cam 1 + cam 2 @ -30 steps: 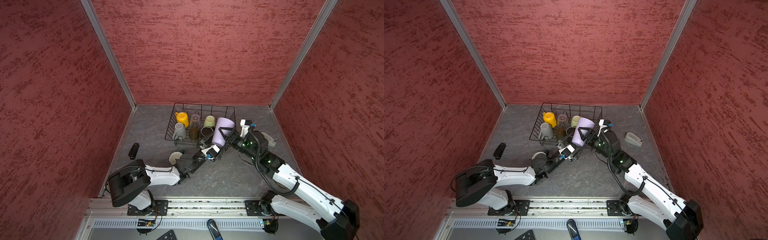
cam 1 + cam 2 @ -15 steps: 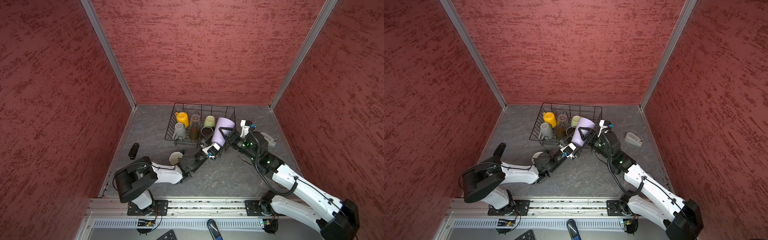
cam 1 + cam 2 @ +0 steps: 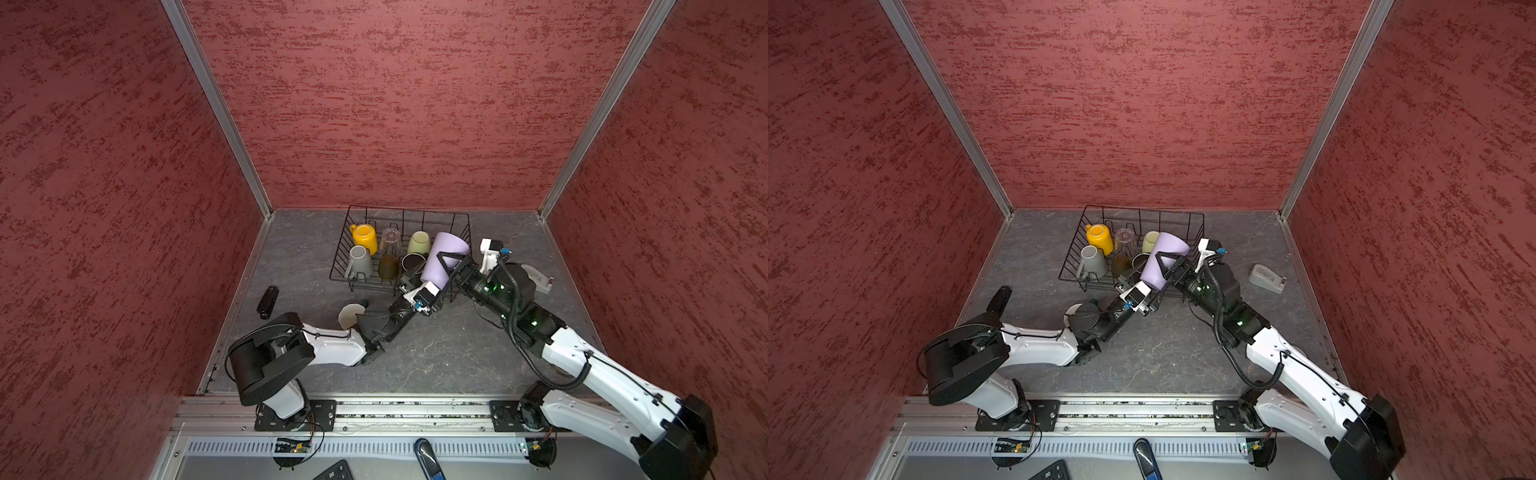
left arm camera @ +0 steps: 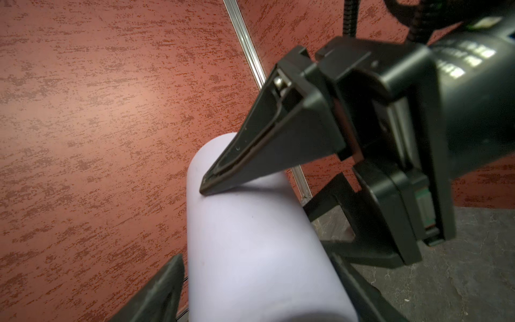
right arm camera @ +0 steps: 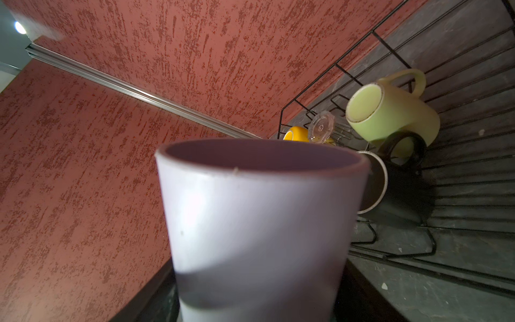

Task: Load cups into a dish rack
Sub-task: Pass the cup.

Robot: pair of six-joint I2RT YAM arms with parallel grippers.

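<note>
Right pincer [image 3: 444, 268] is clamped across the lilac tumbler [image 3: 432, 270], 1 finger [image 4: 250, 156] flat on its side in the left wrist view. Left pincer [image 3: 426, 289] straddles its base, can't tell if it's gripping. Both top views show it tilted over the near right corner of the dish rack [image 3: 415, 211]; only the right wrist view catches its open mouth.

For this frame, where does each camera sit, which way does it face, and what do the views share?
Top views: high above the base rail, looking down over the table, dish rack, left arm and right arm.
Left wrist: on the left arm, facing along the lilac tumbler to the right gripper; its own fingers flank the tumbler.
Right wrist: on the right arm, facing past the tumbler into the rack; own fingers barely visible.
Shared: every view shows the tumbler.
</note>
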